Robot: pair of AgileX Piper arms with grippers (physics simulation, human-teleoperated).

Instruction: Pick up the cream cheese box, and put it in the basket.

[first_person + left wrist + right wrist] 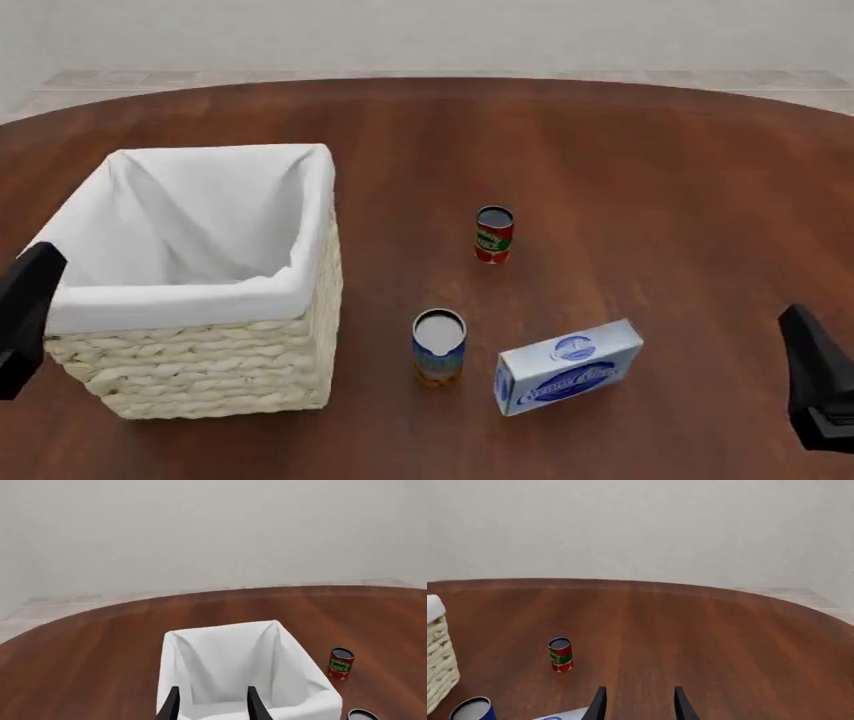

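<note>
The cream cheese box [570,366] is a white carton with a blue oval logo. It lies on the table at the front right, and a sliver of it shows in the right wrist view [564,714]. The basket [200,370] is woven wicker with a white liner and stands at the left. It also shows in the left wrist view [320,695] and at the edge of the right wrist view [439,665]. My left gripper [27,300] [213,707] is open and empty at the basket's near left side. My right gripper [817,385] [639,707] is open and empty, to the right of the box.
A red can [494,234] [341,663] [560,654] stands upright mid-table. A blue and orange can [439,346] [472,710] stands just left of the box, between it and the basket. The round wooden table's far edge [441,82] curves across the back.
</note>
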